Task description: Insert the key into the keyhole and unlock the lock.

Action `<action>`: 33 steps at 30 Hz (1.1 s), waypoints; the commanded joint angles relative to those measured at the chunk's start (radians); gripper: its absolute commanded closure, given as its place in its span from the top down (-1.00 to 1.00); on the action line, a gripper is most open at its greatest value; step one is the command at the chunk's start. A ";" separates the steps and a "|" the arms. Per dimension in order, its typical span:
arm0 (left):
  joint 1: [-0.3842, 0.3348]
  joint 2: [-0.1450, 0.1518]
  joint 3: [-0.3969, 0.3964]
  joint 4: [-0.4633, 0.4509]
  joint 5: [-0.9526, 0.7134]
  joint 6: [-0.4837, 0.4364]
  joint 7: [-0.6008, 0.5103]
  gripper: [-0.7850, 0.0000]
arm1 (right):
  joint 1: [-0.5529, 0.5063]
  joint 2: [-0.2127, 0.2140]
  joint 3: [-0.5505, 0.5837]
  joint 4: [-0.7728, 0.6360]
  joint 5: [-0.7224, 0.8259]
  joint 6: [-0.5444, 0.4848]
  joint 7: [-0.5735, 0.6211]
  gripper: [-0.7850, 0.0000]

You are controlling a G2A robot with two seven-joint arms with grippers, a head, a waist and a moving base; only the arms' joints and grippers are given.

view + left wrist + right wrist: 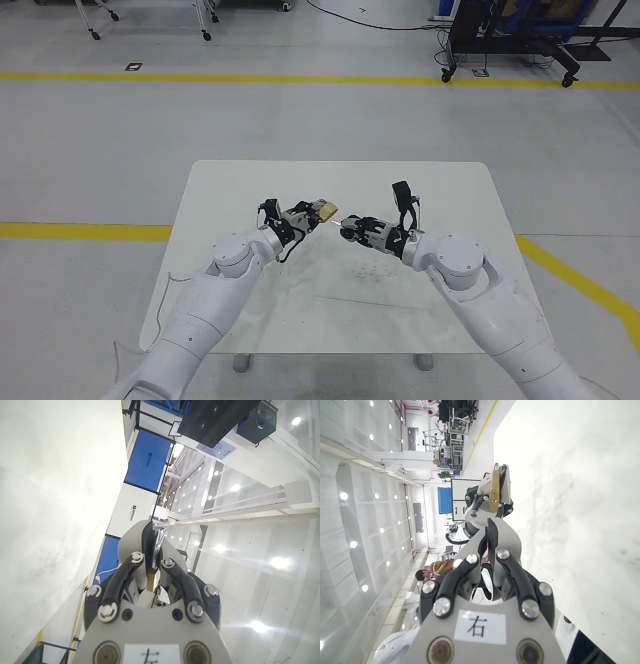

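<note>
Top: lock [324, 210] and key [337, 219] are tiny here. The key is just a thin pale sliver btwn the two end effectors, so can't tell if its tip is in the keyhole. L end effector [314, 212] is clamped on the brass lock, held above mid tabletop [240, 190]. R end effector [347, 226] is closed on the key, just beside the lock's free end.

L wrist: most of the lock is hidden btwn the fingers [132, 540]. Only a brass edge [153, 581] and a bit of silver shackle [160, 540] show. L end effector [153, 535] is pinched tight on it.

R wrist: key hidden inside the closed R end effector [491, 522], no blade to make out. Fingers pressed together, tips just short of the lock's [495, 487] keyhole [494, 501] end. Lock sits edge-on in the L end effector [496, 475], shackle end partly cut off behind the fingers.
</note>
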 commanded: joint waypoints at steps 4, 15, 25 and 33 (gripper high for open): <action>0.006 -0.001 -0.003 -0.010 0.016 0.002 0.010 -1.00 | 0.018 -0.007 -0.013 0.027 0.009 0.018 -0.014 -1.00; 0.012 -0.007 -0.008 -0.015 0.031 0.008 0.028 -1.00 | 0.026 -0.012 -0.006 0.040 -0.003 0.011 -0.024 -1.00; 0.012 -0.010 -0.013 -0.009 0.040 0.022 0.013 -1.00 | 0.046 -0.020 -0.020 0.047 -0.026 0.032 -0.045 -1.00; 0.015 -0.012 -0.022 -0.012 0.043 0.029 0.015 -1.00 | 0.064 -0.031 -0.057 0.040 -0.056 0.057 -0.063 -1.00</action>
